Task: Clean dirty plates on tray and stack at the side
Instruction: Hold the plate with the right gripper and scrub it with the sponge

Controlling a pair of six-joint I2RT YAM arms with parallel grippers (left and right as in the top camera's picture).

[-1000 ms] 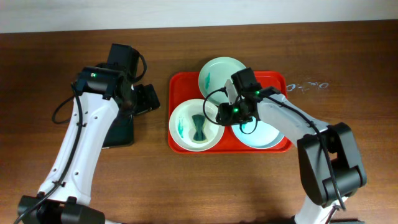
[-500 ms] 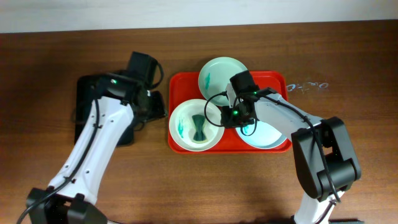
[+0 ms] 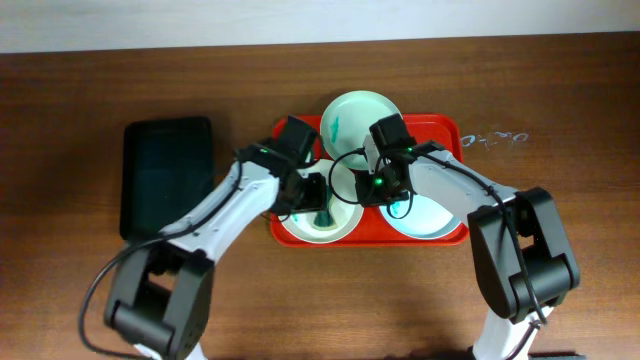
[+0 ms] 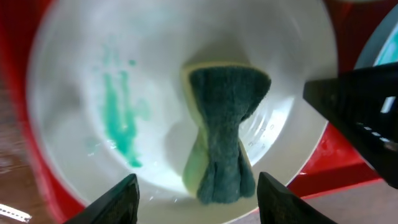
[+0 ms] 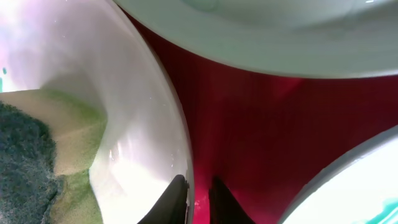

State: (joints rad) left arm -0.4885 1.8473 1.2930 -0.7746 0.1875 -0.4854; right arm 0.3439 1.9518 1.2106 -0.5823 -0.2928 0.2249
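Three plates (image 3: 358,118) are sitting on the red tray (image 3: 445,128) at the middle of the desk (image 3: 580,250), toward its far edge. Left fingers (image 4: 112,202) are coming down half open above the near-left plate (image 4: 81,93), flanking the green sponge (image 4: 227,124) lying in it and gripping nothing. Right fingers (image 5: 173,198) are straddling that plate's right rim, nearly closed.

One fixed camera looks straight down on the brown wooden table (image 3: 560,80), far enough back to take in the whole large red rectangular plastic tray (image 3: 445,128). The left wrist camera hangs close over the pale round glossy plate (image 4: 81,81) at the tray's left end, peering down into it. The right wrist camera sits nearer still, low against that plate's rim. All three views share this plate.
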